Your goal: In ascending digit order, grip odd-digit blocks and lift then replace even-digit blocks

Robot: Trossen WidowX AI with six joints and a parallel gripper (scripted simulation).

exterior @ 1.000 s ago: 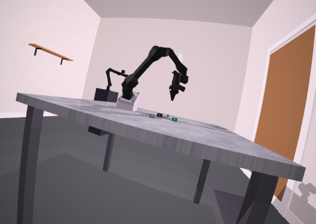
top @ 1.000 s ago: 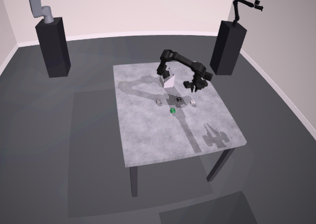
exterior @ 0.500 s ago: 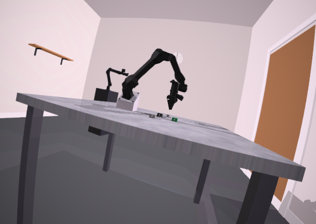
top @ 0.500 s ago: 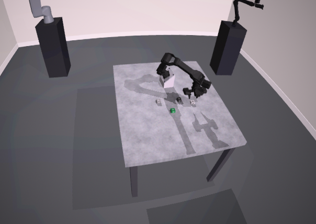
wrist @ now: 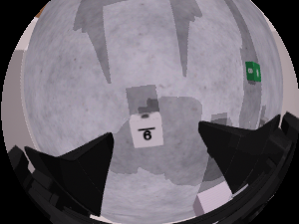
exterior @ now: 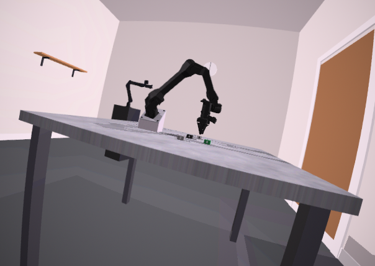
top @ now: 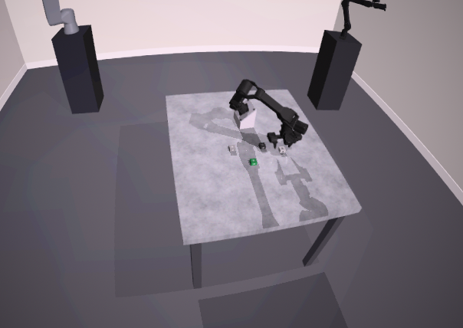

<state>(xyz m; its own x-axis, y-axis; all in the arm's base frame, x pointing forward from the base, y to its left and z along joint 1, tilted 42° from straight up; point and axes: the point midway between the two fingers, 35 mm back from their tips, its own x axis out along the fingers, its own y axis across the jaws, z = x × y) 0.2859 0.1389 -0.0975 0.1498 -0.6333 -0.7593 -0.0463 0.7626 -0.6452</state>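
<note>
A white block (top: 282, 149) (exterior: 198, 137) (wrist: 147, 130) lies on the table; in the wrist view its black digit looks like a 6 with a bar above it, which is an underlined 9 seen upside down. My gripper (top: 283, 145) (exterior: 201, 133) (wrist: 156, 132) is open and empty, pointing down a little above this block, with one finger to each side. A green block (top: 253, 162) (exterior: 207, 142) (wrist: 253, 72) lies apart; its digit is small here. A black block (top: 262, 145) (exterior: 189, 136) and a grey block (top: 232, 149) (exterior: 180, 137) lie nearer the arm's base, their digits too small to read.
The arm's pale base box (top: 247, 123) (exterior: 150, 124) (wrist: 215, 199) stands on the table (top: 215, 206) (exterior: 186, 151). The black block is the white block's nearest neighbour. Arm shadows cross the table top. Two other arms stand on dark pedestals away from the table.
</note>
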